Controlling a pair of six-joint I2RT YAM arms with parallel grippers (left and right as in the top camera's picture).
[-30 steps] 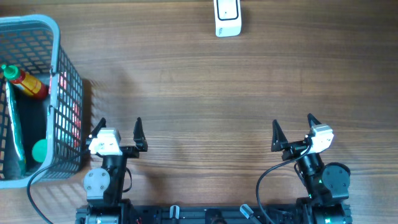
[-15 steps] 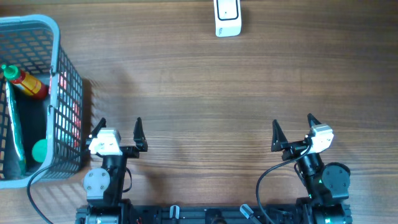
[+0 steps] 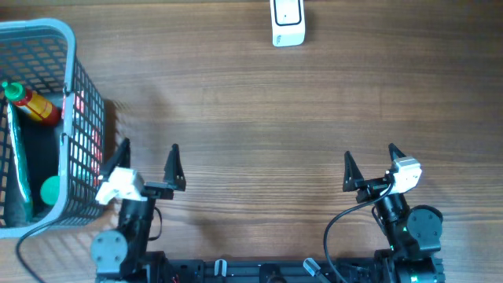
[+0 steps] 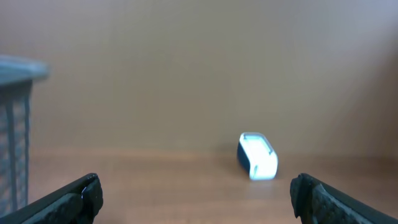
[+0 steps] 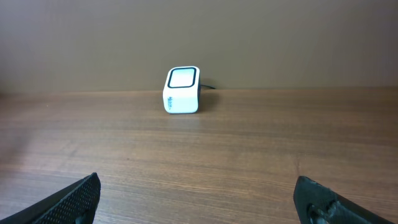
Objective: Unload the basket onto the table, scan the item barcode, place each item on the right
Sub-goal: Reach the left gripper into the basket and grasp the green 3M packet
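Lying in the basket (image 3: pixel 85 118) at ten o'clock from the open left fingers (image 3: pixel 173 167), the bottle (image 3: pixel 35 104) is nearer them than the equally open right fingers (image 3: pixel 348 169).

Left hand (image 3: pixel 149 147) spread wide, empty; right hand (image 3: pixel 369 152) spread wide, empty.

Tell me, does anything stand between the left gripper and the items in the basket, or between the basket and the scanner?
The basket's mesh wall stands between the open left gripper and the items inside. Between basket and scanner, nothing visible: bare table.
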